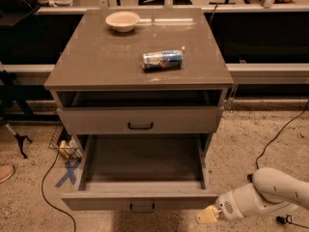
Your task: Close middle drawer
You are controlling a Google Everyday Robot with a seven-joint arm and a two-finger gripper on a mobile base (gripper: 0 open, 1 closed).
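The middle drawer [140, 201] is pulled far out of the grey-taupe cabinet, and its inside looks empty. Its small dark bar handle [142, 208] is centred on the front, near the bottom edge of the view. My gripper [206, 216], a yellowish tip on a white arm [270, 192], is low at the lower right. It is just below and in front of the drawer front's right end. The frame does not show whether it touches the front.
The upper drawer [140, 120] with its dark handle stands slightly open. On the cabinet top [96, 62] lie a can [162, 60] on its side and a white bowl [122, 21]. Cables [277, 134] run over the floor to the right and left. A wire basket [65, 146] sits left of the cabinet.
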